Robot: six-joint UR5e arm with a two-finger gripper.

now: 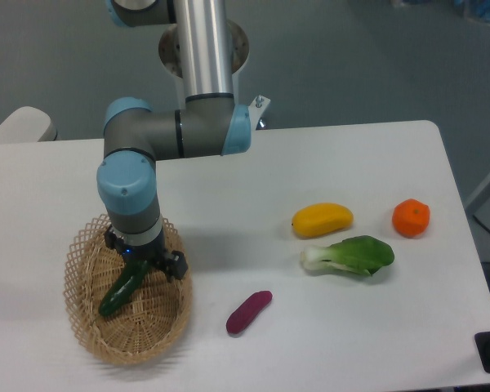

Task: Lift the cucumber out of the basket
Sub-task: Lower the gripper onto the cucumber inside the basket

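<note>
The hand (pixel 141 265) hangs low inside the basket (pixel 82 245), its fingers set on either side of the upper end of the cucumber (pixel 122 290); they are open, though the gap itself is small and dark in this view; the cucumber slants down-left, its lower end seemingly resting on or just above the woven floor; so the grasp and the lift out of the basket are what remain, by my reading; beyond the basket, on the white bench (pixel 229 180), lie a purple vegetable (pixel 249 312), a bok choy (pixel 349 256), a yellow mango (pixel 322 219) and an orange (pixel 411 217).
</note>
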